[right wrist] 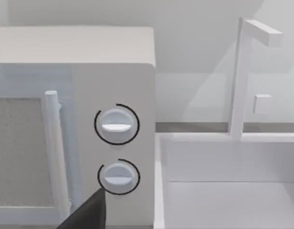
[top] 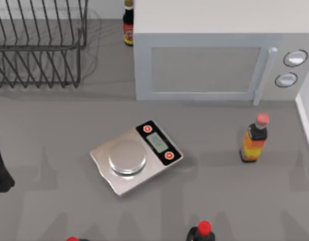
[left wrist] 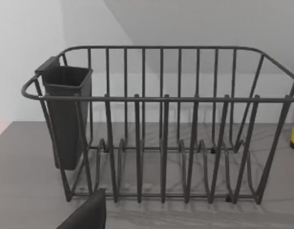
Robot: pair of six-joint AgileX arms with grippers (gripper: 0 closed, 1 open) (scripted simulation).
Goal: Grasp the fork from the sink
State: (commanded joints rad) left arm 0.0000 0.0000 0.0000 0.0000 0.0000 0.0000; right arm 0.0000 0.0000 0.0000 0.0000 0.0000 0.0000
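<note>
fork first: we are not finding it anywhere on the grey worktop (top: pixel 229 201), and the sink (right wrist: pixel 223 200) at the top view's right edge is showing us a pale, bare basin, its floor only partly visible beside the faucet (right wrist: pixel 240 76). we are judging that a slim metal fork will be light, stiff and slippery, lying flat, so we should be pinching it across the middle of the handle, fingers straddling the narrow width.

just left of the sink we are seeing the microwave (top: pixel 204 65), with a sauce bottle (top: pixel 255 140) standing in front of it and a kitchen scale (top: pixel 137 155) at the worktop's centre. a wire dish rack (left wrist: pixel 161 129) with a dark cutlery cup (left wrist: pixel 66 114) is sitting at the far left.

our left arm is sitting parked at the left edge. of either tool we are seeing one dark sliver at most, so we cannot tell whether it is spread or pressed together.
</note>
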